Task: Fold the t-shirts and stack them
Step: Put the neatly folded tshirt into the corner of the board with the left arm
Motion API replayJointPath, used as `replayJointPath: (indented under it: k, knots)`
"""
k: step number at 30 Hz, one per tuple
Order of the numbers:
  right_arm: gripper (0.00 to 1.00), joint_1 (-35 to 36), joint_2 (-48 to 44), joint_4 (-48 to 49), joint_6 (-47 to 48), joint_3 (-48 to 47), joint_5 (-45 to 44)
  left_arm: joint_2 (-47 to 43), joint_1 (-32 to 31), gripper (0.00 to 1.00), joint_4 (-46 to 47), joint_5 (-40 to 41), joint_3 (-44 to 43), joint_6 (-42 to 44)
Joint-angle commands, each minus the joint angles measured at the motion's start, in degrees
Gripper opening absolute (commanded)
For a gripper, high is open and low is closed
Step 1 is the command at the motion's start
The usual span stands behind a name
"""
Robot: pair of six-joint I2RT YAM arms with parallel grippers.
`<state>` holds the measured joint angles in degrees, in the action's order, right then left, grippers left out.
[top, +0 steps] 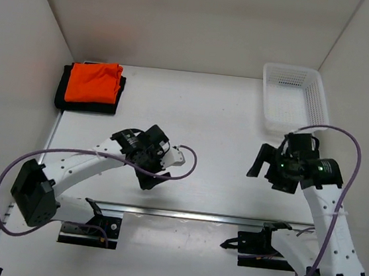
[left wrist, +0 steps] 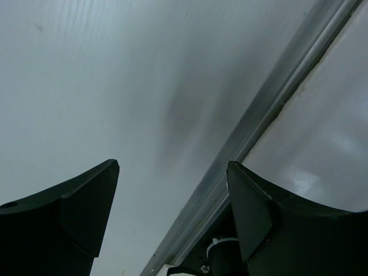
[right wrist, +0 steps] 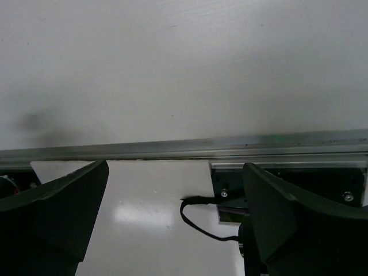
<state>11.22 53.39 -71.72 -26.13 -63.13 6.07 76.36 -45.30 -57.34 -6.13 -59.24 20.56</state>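
The bright orange t-shirt (top: pixel 93 81) lies folded on top of the folded black t-shirt (top: pixel 85 102) at the table's far left corner. The maroon t-shirt does not show in any view. My left gripper (top: pixel 148 181) is open and empty, low over the bare table near the middle, well to the near right of the stack; the left wrist view (left wrist: pixel 172 164) shows only table between its jaws. My right gripper (top: pixel 264 172) is open and empty over the right half of the table; the right wrist view (right wrist: pixel 175 164) shows nothing held.
A white plastic mesh basket (top: pixel 266 102) stands at the back right, just beyond my right arm. A metal rail (top: pixel 195 215) runs along the near edge by the arm bases. White walls close in the left, back and right sides.
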Motion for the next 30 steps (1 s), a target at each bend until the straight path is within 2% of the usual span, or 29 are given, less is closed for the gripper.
replayJointPath:
  k: [1, 5, 11, 14, 22, 30]
  knots:
    - [0.99, -6.19, -5.82, -4.47, 1.24, 2.39, 8.42, -6.56, 2.74, 0.87, -1.19, -2.39, 2.98, 0.45]
    - [0.99, -9.73, -10.04, -4.92, 3.46, 7.92, 16.85, -11.22, 4.78, 0.89, -2.68, -3.53, 6.94, -0.51]
    - [0.99, -0.43, -11.19, -4.83, -4.79, 11.63, 16.00, -15.62, 9.08, 0.90, -3.65, -5.73, 8.97, 0.36]
    - [0.99, 1.17, -13.03, -3.26, -7.79, 11.28, 16.95, -16.59, 10.22, 0.90, -3.91, -5.73, 8.53, 0.09]
    - [0.99, -7.97, -16.74, -5.00, -1.82, 13.12, 23.98, -17.56, 10.93, 0.88, -3.74, -6.26, 8.62, 0.45]
    - [0.99, -4.02, -18.67, -1.85, -5.68, 15.84, 24.96, -17.30, 12.42, 0.89, -3.66, -6.26, 8.79, 0.45]
